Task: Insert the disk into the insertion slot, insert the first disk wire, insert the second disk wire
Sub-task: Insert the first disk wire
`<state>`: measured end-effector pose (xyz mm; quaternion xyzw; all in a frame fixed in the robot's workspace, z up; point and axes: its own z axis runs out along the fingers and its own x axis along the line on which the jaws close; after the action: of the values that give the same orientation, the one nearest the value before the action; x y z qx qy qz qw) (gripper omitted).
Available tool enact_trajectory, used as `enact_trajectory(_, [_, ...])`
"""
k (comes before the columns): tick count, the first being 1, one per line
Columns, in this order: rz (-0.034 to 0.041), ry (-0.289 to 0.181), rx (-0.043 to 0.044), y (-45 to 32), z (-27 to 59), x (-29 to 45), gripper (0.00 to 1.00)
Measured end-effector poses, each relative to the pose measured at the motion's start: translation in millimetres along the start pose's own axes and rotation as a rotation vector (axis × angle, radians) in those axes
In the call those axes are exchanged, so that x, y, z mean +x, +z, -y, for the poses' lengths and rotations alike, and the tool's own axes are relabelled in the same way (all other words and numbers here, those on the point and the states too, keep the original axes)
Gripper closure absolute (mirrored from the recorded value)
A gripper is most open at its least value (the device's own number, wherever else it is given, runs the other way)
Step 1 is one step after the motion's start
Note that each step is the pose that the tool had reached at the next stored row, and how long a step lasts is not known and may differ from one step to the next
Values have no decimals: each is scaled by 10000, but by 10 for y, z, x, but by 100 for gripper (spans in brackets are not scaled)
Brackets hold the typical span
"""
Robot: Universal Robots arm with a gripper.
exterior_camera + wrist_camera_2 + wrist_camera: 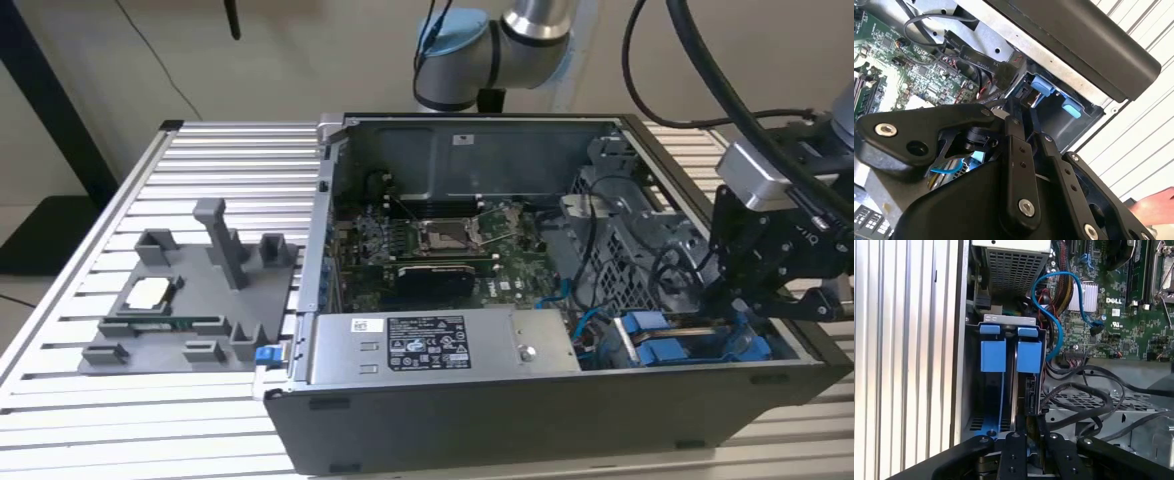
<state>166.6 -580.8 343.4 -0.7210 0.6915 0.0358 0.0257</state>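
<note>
Gripper (1030, 432) pinching the disk (1031, 395) in the insertion slot (974, 405) of the open computer case (534, 420).

In the exterior view, a grey parts tray (174, 300) lies well away from the gripper, toward the exterior view's left. The power supply (427, 345) is nearer, and the slot is directly beneath the fingertips. In the first wrist view the fingers (1014, 455) stand narrowly apart, clamped on the dark disk's edge. The disk sits upright just past them, between blue rails (993, 355). Black cables (1089, 400) lie loose just beside the gripper.
</note>
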Motion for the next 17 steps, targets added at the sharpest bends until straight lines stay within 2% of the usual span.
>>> enact_trajectory(3, [14, -1, 20, 16, 0, -2, 81])
enact_trajectory(4, [29, -3, 34, 23, 0, -2, 81])
enact_trajectory(5, [87, -5, 61, 33, 1, -4, 81])
enact_trajectory(11, [156, -8, 81, 49, 14, -3, 81])
enact_trajectory(14, [211, 11, 91, 108, 16, 3, 79])
enact_trajectory(15, [347, 15, 97, 92, 13, 1, 67])
enact_trajectory(16, [451, 13, 101, 42, 10, -4, 67])
enact_trajectory(17, [467, 13, 101, 12, 9, -7, 67])
